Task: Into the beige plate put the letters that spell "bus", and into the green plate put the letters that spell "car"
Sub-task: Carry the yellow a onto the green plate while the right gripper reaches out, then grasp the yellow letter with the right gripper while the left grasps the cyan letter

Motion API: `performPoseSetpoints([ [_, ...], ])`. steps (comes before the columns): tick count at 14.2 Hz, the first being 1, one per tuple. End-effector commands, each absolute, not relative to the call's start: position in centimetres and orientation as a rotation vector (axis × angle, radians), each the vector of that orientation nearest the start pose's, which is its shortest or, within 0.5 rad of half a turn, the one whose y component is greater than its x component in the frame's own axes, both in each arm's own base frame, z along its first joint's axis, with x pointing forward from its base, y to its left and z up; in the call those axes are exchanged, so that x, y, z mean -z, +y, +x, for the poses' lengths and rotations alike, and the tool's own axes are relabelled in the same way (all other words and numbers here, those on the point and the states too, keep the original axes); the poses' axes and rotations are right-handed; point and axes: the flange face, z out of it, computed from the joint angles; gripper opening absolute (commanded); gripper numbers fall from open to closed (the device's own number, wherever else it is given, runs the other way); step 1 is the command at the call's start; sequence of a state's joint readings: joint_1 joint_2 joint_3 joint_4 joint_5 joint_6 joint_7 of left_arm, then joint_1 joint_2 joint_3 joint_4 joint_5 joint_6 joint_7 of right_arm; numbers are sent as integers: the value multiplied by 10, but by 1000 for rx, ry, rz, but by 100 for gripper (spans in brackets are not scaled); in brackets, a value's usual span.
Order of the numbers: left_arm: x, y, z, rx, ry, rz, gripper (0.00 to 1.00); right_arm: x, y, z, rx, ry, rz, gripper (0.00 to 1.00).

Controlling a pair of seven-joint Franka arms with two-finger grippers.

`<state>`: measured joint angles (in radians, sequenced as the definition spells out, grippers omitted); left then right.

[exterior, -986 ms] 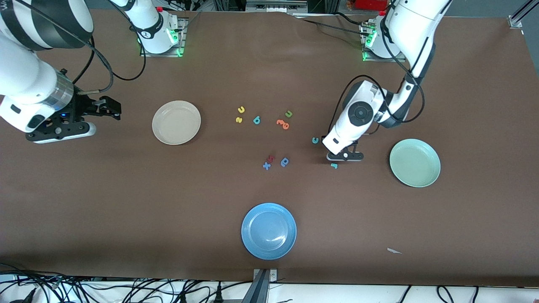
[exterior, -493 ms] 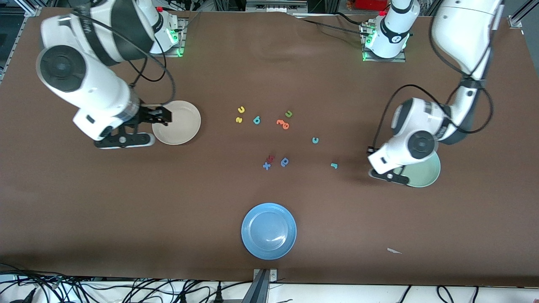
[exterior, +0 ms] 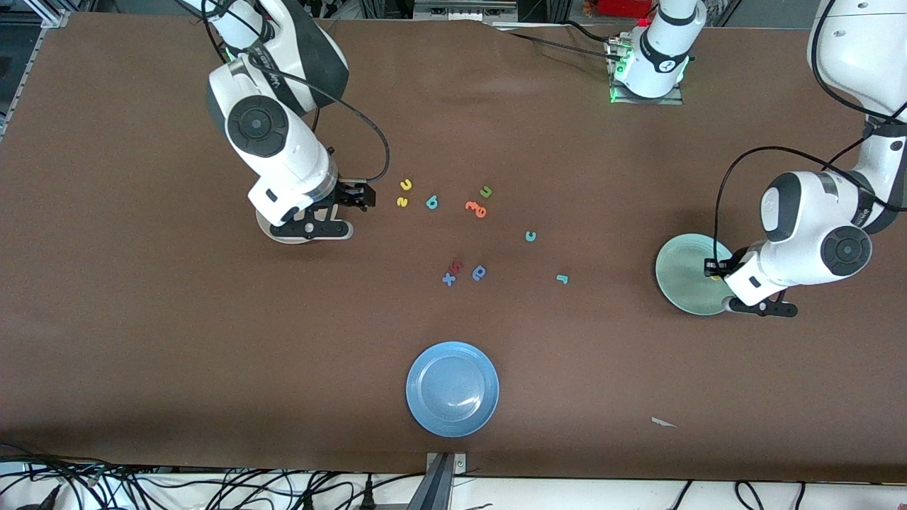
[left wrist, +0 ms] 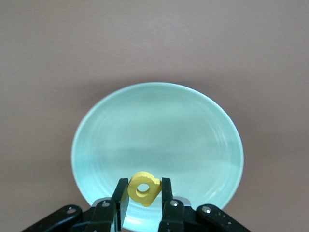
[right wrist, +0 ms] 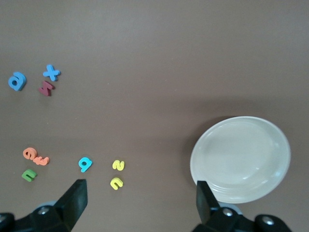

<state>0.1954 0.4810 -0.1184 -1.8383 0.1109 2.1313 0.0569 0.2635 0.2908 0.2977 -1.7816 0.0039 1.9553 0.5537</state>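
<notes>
currently the yellow a [left wrist: 144,188] is pinched in the left gripper [left wrist: 143,199] over the inside of the green plate, so it may be dropped in; the right gripper [right wrist: 140,193] is spread wide by the beige plate [right wrist: 246,154]

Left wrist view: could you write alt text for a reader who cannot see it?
The left gripper holds a yellow "a" between its jaws, above the inside of the green plate. The plate is otherwise empty and rests on the brown table, filling the middle of the view.
</notes>
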Motion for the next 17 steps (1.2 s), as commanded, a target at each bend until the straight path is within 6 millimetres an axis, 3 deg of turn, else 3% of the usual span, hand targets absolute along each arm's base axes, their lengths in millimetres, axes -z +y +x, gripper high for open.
performPoseSetpoints([
  [1, -258, 45, 622, -258, 11, -3089, 100, -351, 318, 491, -141, 51, -3092, 100],
  [4, -262, 24, 626, -207, 4, -3113, 100, -306, 324, 461, -63, 34, -3059, 100],
  [6, -264, 13, 628, -194, -25, -3121, 100, -293, 322, 459, -79, 8, -3075, 100],
  [9, -258, -64, 629, -150, -216, -3195, 100, -269, 327, 454, -64, -125, -3133, 100],
  [10, -253, -95, 627, -155, -277, -3189, 100, -266, 344, 444, -44, -86, -3122, 100],
  [12, -247, -147, 620, -138, -418, -3176, 100, -243, 358, 432, -27, -53, -3152, 100],
  [17, -202, -237, 594, -131, -469, -3176, 100, -206, 371, 427, -6, 11, -3113, 100],
])
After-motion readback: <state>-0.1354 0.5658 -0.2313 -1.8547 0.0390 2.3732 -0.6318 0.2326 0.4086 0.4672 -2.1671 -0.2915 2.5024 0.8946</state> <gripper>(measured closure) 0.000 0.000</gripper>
